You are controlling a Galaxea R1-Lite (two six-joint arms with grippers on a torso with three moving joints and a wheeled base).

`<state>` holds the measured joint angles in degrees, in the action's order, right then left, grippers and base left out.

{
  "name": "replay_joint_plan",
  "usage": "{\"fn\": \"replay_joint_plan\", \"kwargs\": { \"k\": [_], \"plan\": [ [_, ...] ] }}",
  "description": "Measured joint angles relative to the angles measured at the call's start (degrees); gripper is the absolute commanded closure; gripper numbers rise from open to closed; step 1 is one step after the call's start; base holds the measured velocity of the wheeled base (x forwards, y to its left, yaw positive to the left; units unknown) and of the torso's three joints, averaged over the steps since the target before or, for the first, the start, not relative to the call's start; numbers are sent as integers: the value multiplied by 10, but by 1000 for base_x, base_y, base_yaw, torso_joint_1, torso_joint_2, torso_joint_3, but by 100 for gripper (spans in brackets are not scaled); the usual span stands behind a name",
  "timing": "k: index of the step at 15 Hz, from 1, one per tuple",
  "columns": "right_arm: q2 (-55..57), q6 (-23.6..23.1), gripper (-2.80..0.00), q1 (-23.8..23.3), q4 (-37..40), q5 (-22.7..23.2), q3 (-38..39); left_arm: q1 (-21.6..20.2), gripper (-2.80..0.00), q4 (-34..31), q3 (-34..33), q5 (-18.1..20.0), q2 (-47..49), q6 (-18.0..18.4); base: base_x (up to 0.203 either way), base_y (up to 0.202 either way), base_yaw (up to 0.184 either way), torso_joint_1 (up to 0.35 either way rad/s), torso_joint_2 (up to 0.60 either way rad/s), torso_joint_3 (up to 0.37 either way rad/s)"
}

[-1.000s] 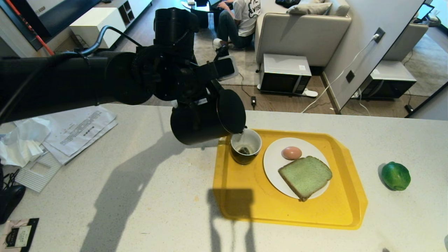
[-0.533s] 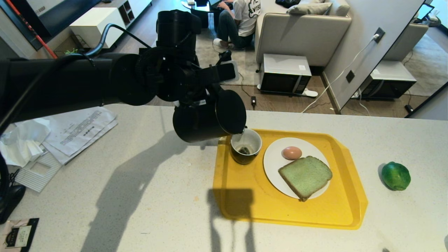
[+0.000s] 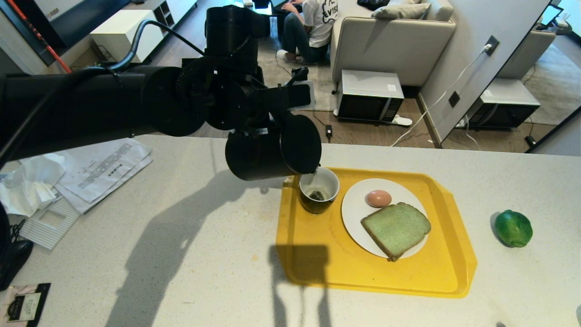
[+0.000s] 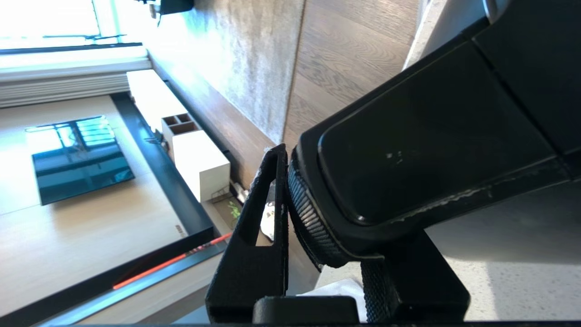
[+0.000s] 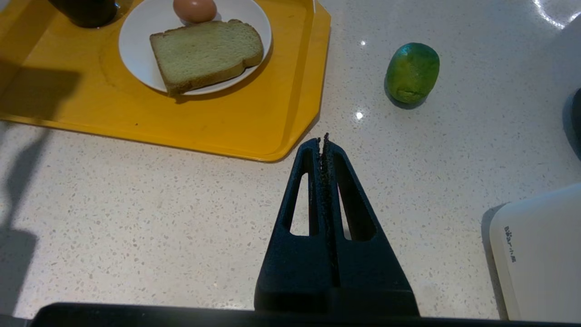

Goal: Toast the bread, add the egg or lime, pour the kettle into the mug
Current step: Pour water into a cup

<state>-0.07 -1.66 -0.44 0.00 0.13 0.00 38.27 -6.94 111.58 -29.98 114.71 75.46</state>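
Observation:
My left gripper is shut on the loop handle of the black kettle, which hangs tipped on its side above the counter. Its spout sits over the rim of the mug. In the left wrist view the gripper clamps the handle between its fingers. The mug stands at the back left of the yellow tray. Beside it a white plate holds the egg and the bread. The lime lies on the counter right of the tray. My right gripper is shut and empty, near the tray's corner.
Papers and tissue cover the counter's left side, with a black card at the front left. A white appliance stands at the right of the right gripper. Beyond the counter's far edge are a seated person and a microwave.
My left wrist has rolled and the kettle's base has risen a little, tipping it further toward the mug. The spout has stayed over the mug. The right arm has not moved.

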Motion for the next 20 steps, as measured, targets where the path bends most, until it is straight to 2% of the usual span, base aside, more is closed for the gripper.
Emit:
{"fn": "replay_joint_plan", "kwargs": {
  "k": [3, 6, 10, 14, 20],
  "plan": [
    [0, 0, 0, 0, 0, 0, 0, 7, 0, 0, 0, -7, -4, 10, 0, 0, 0, 0, 0, 0],
    [0, 0, 0, 0, 0, 0, 0, 19, 0, 0, 1, -39, -12, 55, 0, 0, 0, 0, 0, 0],
    [0, 0, 0, 0, 0, 0, 0, 30, 0, 2, 1, -63, -20, 105, 0, 0, 0, 0, 0, 0],
    [0, 0, 0, 0, 0, 0, 0, 38, 0, 50, 1, -78, -21, 150, 0, 0, 0, 0, 0, 0],
    [0, 0, 0, 0, 0, 0, 0, 47, 0, 59, 0, -87, -16, 153, 0, 0, 0, 0, 0, 0]
  ]
}}
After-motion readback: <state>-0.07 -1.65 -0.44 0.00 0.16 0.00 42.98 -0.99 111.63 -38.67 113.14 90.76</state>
